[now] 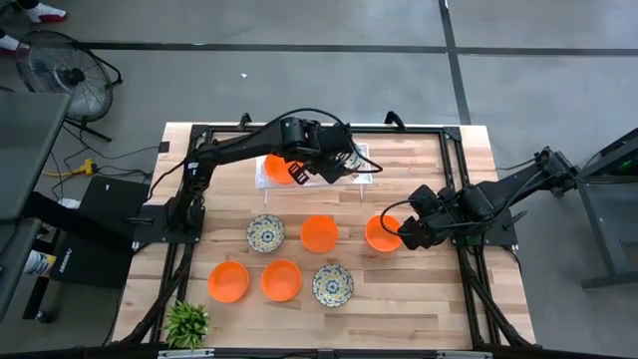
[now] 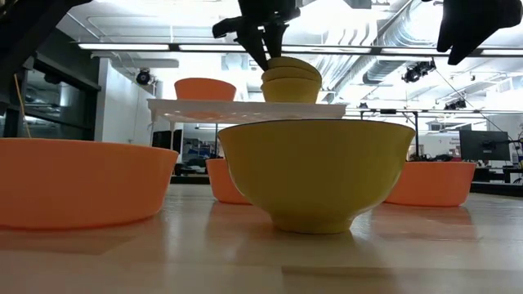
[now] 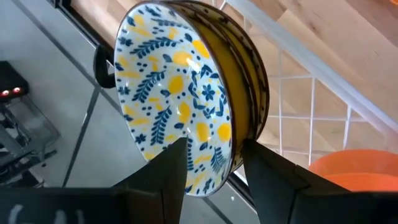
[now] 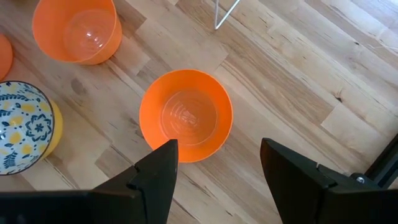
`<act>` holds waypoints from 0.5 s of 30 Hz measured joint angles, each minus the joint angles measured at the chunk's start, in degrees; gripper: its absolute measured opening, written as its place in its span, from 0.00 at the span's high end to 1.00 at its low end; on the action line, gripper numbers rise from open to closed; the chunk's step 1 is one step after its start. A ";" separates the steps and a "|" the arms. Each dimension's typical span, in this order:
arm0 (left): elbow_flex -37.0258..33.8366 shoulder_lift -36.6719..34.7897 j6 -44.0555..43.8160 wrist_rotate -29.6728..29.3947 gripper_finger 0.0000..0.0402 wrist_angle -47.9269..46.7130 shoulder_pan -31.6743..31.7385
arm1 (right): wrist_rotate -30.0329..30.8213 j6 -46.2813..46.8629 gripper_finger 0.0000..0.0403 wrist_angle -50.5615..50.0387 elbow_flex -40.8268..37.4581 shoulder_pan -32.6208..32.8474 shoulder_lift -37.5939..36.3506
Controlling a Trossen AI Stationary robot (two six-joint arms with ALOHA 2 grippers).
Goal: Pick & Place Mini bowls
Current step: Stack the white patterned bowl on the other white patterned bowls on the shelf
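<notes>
A white lattice tray [image 1: 364, 178] stands on legs at the far middle of the table. On it sit one orange-red mini bowl [image 1: 278, 169] and a nested stack of cream floral mini bowls [image 3: 186, 93], yellow outside. My left gripper [image 3: 214, 180] is over that stack, part open around the top bowl's rim. On the table stand several orange-red bowls and two floral ones [image 1: 265, 233] [image 1: 332, 285]. My right gripper [image 4: 217, 180] hangs open above the rightmost orange-red bowl [image 4: 185, 115], touching nothing. My left gripper straddles the rim of the top floral bowl of the stack without gripping it [image 3: 222, 167]. One finger [image 3: 171, 165] is inside the bowl and the other [image 3: 264, 171] is beside its yellow outer wall. The fingers come from above, pointing down [image 2: 265, 45]. The bowl sits nested in the stack on the tray.
The tray's thin legs [image 4: 222, 15] stand just beyond the right gripper's bowl. A small green plant [image 1: 186, 322] is at the table's near left corner. Black frame rails [image 1: 459, 199] run along both table sides. Bare wood lies at the near right.
</notes>
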 joint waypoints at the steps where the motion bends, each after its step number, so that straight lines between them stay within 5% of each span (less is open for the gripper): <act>1: 0.00 0.00 0.00 -0.05 0.63 -0.01 0.00 | -0.03 -0.01 0.46 0.00 0.00 0.00 0.00; 15: -0.13 -3.61 -6.12 -0.58 0.63 -1.27 -0.62 | -0.79 1.51 0.46 -0.04 0.00 0.00 -0.07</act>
